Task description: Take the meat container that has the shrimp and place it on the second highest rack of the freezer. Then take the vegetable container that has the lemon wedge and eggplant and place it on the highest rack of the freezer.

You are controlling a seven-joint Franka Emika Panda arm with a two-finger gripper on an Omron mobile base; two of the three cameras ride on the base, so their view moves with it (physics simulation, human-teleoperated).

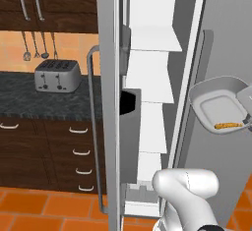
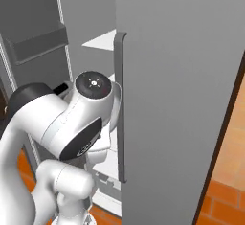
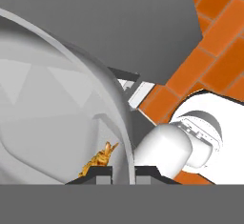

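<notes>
- No brand, label or readable writing on the freezer, the tray or the toaster
- Freezer: tall, flat grey outside, smooth white walls and flat white shelves inside, open, with a long straight grey handle on the open door
- Meat tray: shallow, light grey, smooth, rectangular with rounded corners; held in the air just right of the freezer's open front, tilted, outside the shelves
- Shrimp: one small curved orange piece lying at the tray's lower edge, inside the rim; seen also in the hand view as a ragged orange shape
- Gripper: dark finger tips pinched narrow on the tray's thin rim, one tip each side of the wall
- Toaster: boxy, shiny metal, slots on top, standing on the dark speckled counter left of the freezer
- Dark wood drawers with curved pale handles below that counter, left of the freezer
- Orange square tiles with pale joints on the floor at the freezer's foot
</notes>
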